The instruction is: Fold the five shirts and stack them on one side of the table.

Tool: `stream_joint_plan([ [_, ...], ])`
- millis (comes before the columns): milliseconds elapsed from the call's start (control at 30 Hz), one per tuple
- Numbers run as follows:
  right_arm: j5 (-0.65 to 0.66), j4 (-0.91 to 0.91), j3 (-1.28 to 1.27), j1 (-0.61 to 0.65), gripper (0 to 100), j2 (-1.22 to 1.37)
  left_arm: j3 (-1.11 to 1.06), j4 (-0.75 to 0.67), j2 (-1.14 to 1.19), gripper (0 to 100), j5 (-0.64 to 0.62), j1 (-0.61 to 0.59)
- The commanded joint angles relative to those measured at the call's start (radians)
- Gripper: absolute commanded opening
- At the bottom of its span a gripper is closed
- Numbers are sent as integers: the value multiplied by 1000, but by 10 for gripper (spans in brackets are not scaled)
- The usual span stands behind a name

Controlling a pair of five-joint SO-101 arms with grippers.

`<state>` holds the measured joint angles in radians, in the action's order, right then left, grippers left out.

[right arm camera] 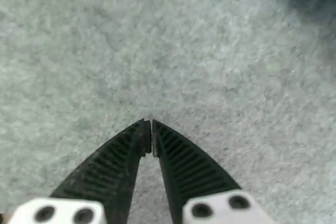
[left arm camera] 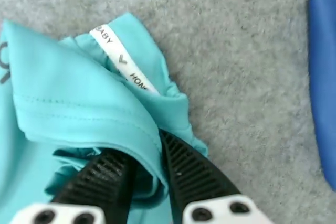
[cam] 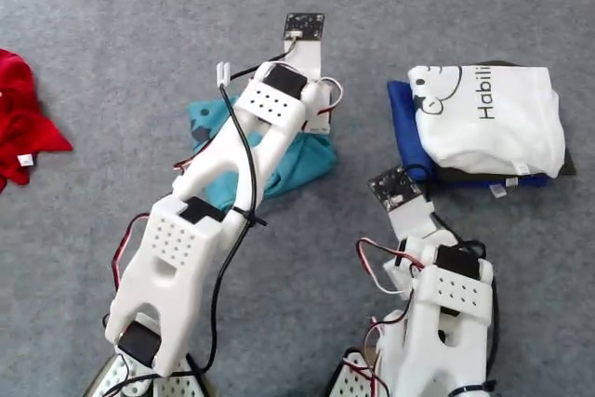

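Fingers (left arm camera: pixel 184 171) of the left gripper (left arm camera: pixel 149 148) are pinched tight on a bunched fold of the teal shirt (left arm camera: pixel 79 103), with fabric wedged right between the ribbed black pads. The shirt's white neck label (left arm camera: pixel 123 59) sits just past the pinch, on a rumpled edge.

From the high view, the teal shirt (cam: pixel 311 160) lies crumpled around the middle of the grey table (cam: pixel 139 44), mostly under the left arm, which stretches out over it.

Right gripper (right arm camera: pixel 147 125) is on the stack side of the teal shirt, a bit apart from it. Its tips are closed against each other with nothing in them, just bare grey table underneath.

Past that, on the same side of the teal shirt, is the folded stack: white shirt (cam: pixel 493 118) on top, a dark garment (cam: pixel 565 166) peeking out under it, and the blue shirt (cam: pixel 402 127) at the bottom, with its edge nearest the teal one.

Way off on the opposite side of the teal shirt, a red shirt (cam: pixel 23 132) lies unfolded at the table's edge.
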<state>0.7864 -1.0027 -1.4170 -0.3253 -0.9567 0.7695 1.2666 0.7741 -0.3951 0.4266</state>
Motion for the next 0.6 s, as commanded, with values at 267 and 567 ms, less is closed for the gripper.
stream_joint_plan([
  [267,-3,-3,42,-8,15,-12,383,253,77,301,-138,-15],
  [567,-77,-310,440,235,15,1,889,496,78,99,20,-240],
])
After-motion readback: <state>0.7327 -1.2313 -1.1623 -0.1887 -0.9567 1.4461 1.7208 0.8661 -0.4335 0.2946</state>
